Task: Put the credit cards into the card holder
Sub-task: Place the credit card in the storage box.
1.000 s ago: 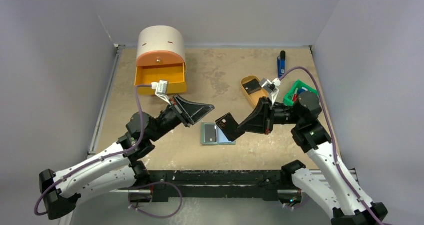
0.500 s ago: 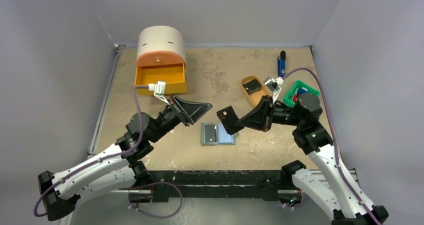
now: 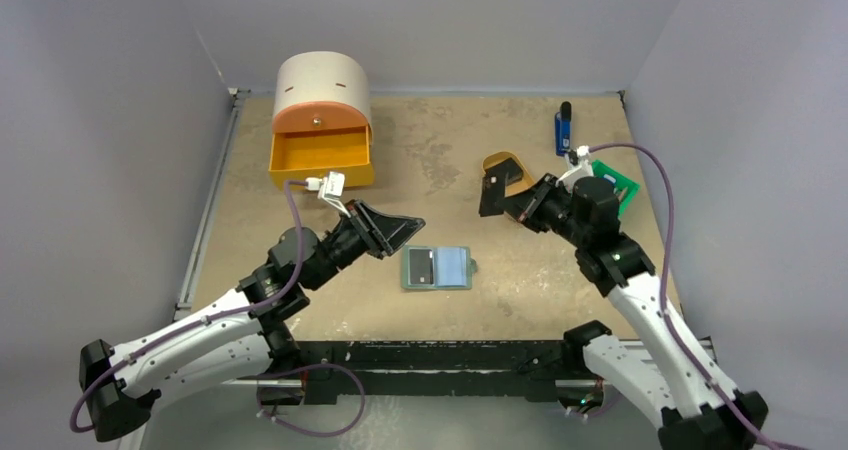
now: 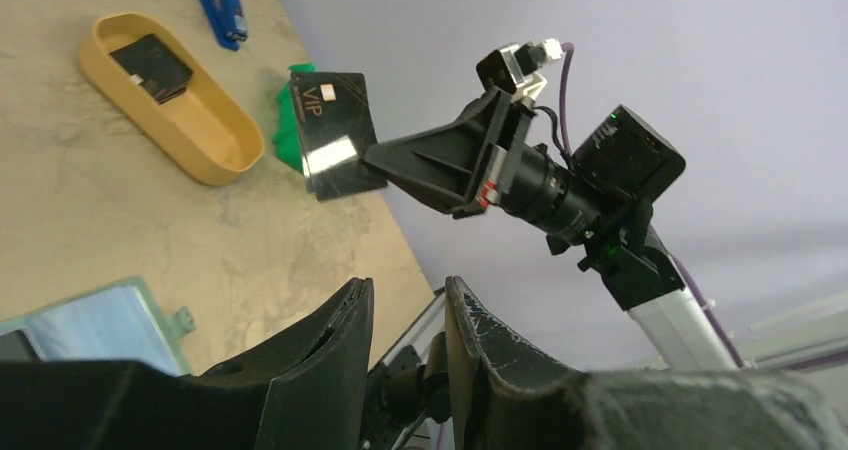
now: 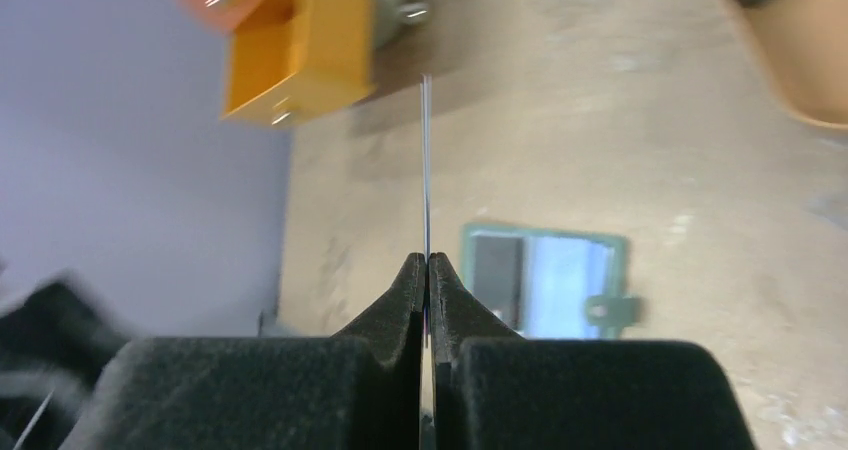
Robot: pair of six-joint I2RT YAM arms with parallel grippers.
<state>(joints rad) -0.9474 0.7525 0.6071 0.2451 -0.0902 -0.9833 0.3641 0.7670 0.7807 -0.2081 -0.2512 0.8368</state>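
The card holder (image 3: 452, 266) lies open on the table, with one black card (image 3: 420, 266) in its left pocket. It also shows in the right wrist view (image 5: 560, 275) and the left wrist view (image 4: 100, 320). My right gripper (image 3: 510, 198) is shut on a black credit card (image 3: 491, 192) marked VIP (image 4: 335, 135) and holds it in the air in front of the tan tray, seen edge-on in the right wrist view (image 5: 426, 160). Another black card (image 4: 152, 65) lies in the tan tray. My left gripper (image 3: 415, 222) is open and empty, hovering left of and above the holder.
The tan oval tray (image 3: 517, 173) stands behind the right gripper. An orange drawer box with a cream dome (image 3: 322, 140) is at the back left. A blue-and-black stick (image 3: 563, 128) and a green bin (image 3: 618, 185) are at the back right.
My right gripper has carried the black card from just above the card holder down and back right toward the tan tray. My left gripper has shifted slightly nearer and lower.
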